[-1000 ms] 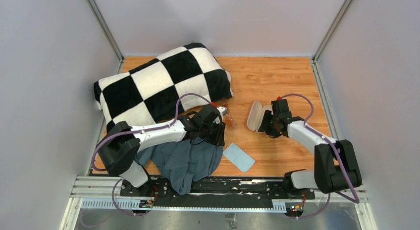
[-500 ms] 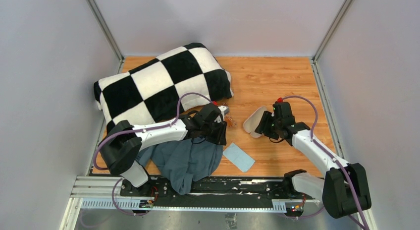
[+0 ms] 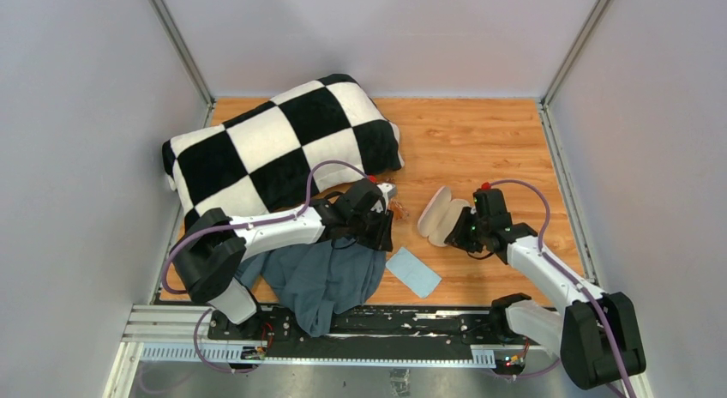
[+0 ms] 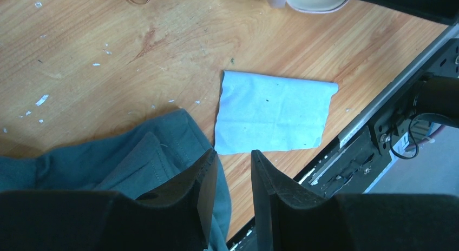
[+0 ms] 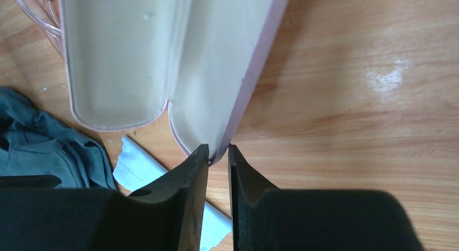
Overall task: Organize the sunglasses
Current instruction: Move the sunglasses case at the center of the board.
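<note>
Orange wood grain covered the table [image 3: 480, 132], which was walled in by pale grey panels. A black-and-white checkered cushion [image 3: 274, 149] lay at its far left, and a grey-blue garment [image 3: 317, 278] was heaped at the near left. My left claw [image 4: 234, 156] hung over the garment's right edge, its fingers drawn close with a narrow gap and nothing between them. A light-blue cloth [image 4: 273, 113] lay flat on the table just to its right. The sunglasses [image 3: 398, 209] lay on the table beside my left arm's wrist, just left of the pink case [image 3: 439, 216]. The case lay open with its pale lining up. My right claw [image 5: 218, 149] was clamped on the near end of the case's right half.
</note>
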Controlling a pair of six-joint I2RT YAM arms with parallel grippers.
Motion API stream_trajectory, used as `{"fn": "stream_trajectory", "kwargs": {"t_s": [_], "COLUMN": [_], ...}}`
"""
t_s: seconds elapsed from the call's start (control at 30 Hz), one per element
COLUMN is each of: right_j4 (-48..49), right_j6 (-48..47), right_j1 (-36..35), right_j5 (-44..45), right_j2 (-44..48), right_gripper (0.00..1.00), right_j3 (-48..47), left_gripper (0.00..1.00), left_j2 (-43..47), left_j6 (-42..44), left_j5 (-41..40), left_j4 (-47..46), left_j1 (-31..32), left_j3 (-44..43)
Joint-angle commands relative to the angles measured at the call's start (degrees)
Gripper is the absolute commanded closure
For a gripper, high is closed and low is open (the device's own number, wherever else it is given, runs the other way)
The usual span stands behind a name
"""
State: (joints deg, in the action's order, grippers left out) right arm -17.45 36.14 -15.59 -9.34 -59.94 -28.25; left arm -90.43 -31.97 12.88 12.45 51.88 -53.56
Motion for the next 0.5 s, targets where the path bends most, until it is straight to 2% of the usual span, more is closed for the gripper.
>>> {"fn": "stream_trajectory", "kwargs": {"t_s": [0.0, 0.13, 0.33, 0.47], "right_j4": [1.4, 1.5, 1.1, 1.6], "right_j6": [3.0, 1.3, -1.4, -0.5], "right_j1": [-0.3, -0.3, -0.3, 0.0], "right_j5": [-1.7, -0.3, 3.0, 4.1], "right_j2": [1.3, -0.2, -3.8, -5.7], "right_gripper": [0.77, 0.82, 0.82, 0.86], "right_j3": [2.9, 2.6, 0.4, 0.2], "left_gripper": [0.64, 0.64, 0.64, 0.64], "left_j2": [-0.3, 0.0, 0.6, 1.0], "left_j6": [-0.2, -0.3, -0.2, -0.4], "left_j5": [1.0, 1.1, 0.8, 0.6], "left_j4": [-1.4, -1.5, -1.1, -1.1], "left_j1": [-0.1, -0.1, -0.1, -0.1], "left_j3": [0.7, 0.8, 1.1, 1.4]}}
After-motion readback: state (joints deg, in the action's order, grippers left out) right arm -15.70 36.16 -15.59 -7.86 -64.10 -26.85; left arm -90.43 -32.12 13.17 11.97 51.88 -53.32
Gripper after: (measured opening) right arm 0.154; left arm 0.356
